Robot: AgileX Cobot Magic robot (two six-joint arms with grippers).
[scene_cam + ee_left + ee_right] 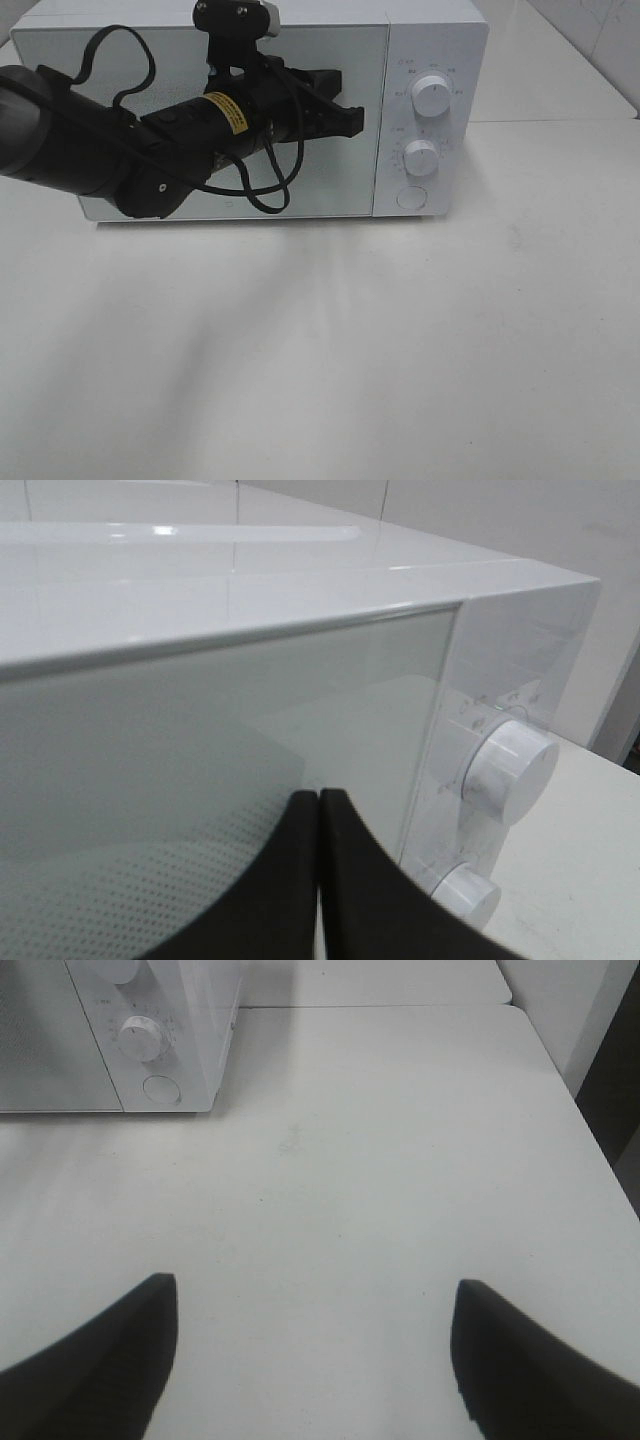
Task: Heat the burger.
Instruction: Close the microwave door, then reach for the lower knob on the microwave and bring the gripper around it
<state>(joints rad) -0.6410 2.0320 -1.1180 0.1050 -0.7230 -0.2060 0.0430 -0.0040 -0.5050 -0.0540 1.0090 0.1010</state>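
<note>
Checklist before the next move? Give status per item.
1. Microwave door closed: ok.
2. Burger inside: cannot tell; it shows in no view.
3. Left gripper shut, in front of the door, short of the upper knob: ok.
4. Right gripper open, empty, above the table: ok.
5. Settings on the upper knob and lower knob: cannot tell; markings too small.

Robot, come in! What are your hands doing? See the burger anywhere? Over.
Left gripper shut, empty, by the microwave door. Right gripper open, empty, above the table. Door closed, burger not in sight. Over.
</note>
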